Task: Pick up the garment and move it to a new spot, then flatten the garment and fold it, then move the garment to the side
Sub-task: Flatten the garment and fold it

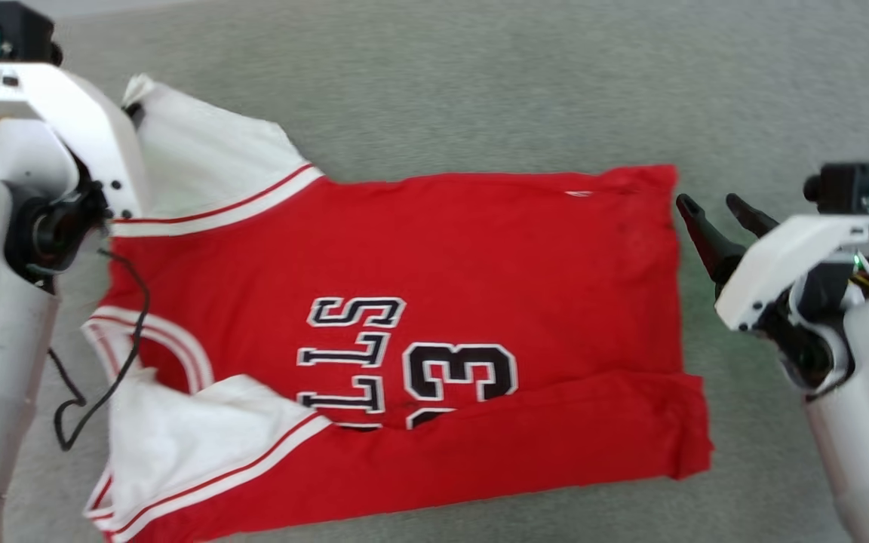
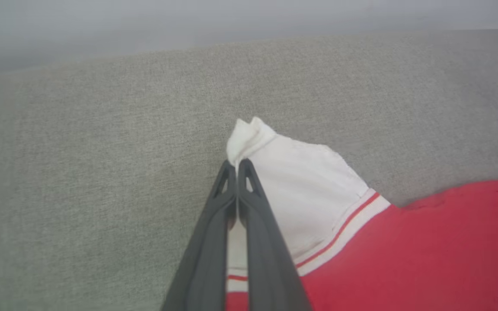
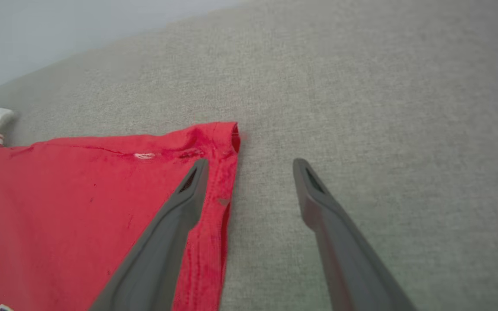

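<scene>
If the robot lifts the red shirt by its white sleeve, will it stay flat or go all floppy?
Probably floppy: the sleeve bunches into a soft peak where the left gripper pinches it. The shirt likely weighs little, since it lies thin and folded over itself. It probably won't slip out, because the jaws are shut on the cloth.

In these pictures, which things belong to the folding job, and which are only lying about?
Job: garment; left gripper, shut on its white sleeve; right gripper, open at the red hem corner.
Lying about: black cable by the left arm; grey fabric surface underneath.
</scene>
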You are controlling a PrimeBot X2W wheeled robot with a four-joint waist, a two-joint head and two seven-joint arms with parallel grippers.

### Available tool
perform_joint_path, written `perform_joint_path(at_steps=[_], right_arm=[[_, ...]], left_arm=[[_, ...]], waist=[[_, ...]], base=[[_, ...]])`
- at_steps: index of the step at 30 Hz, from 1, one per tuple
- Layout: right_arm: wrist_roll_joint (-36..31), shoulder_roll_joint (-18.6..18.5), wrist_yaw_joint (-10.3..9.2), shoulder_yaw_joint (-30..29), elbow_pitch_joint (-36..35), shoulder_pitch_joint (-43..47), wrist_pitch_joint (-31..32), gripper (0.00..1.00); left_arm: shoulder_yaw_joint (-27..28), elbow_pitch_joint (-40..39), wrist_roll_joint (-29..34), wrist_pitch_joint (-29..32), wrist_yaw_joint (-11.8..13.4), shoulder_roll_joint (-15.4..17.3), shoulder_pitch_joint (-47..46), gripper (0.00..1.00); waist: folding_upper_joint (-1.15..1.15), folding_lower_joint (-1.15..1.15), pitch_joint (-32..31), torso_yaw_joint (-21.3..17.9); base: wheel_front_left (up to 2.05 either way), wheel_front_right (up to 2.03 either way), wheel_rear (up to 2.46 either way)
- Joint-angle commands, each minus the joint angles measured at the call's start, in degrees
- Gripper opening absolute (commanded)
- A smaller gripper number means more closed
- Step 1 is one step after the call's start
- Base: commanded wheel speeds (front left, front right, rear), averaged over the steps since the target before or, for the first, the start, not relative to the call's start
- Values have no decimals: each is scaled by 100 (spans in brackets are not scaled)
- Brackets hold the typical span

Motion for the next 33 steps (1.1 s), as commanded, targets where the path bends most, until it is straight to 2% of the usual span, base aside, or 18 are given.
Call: perform_joint_path(at_steps=[1,8,12,13,14,18,25,33], right_arm=[[47,-43,-2,48,124,-207,149,100],[-58,-270,-2,215,1243,-1179,1325,100],[-157,-131,-5,354,1956,-1253,2133,100],[-178,-84,-4,394,2075,-1257,2295,40],[-195,-54,-3,415,2173,-1259,2422,0],[-270,-90,-2,478,2158,-1356,2432,0],[-316,-463,-2,391,1376,-1550,1617,0],[-246,-584,-3,317,450,-651,1208,0]], left_arm=[[-17,-97,13,-57,-15,-25,37,0],[-120,-765,130,-269,-49,-97,-15,0],[-161,-892,126,-367,-84,-148,62,0],[-169,-906,114,-381,-98,-153,87,0],[-174,-914,100,-401,-104,-158,100,0],[-195,-879,57,-433,-155,-165,134,0],[-108,-688,-4,-719,-196,-151,288,0],[234,-913,-282,-1194,49,-37,1299,0]], waist=[[0,0,-15,252],[0,0,346,643],[0,0,419,754],[0,0,424,765],[0,0,429,773],[0,0,408,789],[0,0,38,780],[0,0,-767,792]], base=[[0,0,0],[0,0,0],[0,0,0],[0,0,0],[0,0,0],[0,0,0],[0,0,0],[0,0,0]])
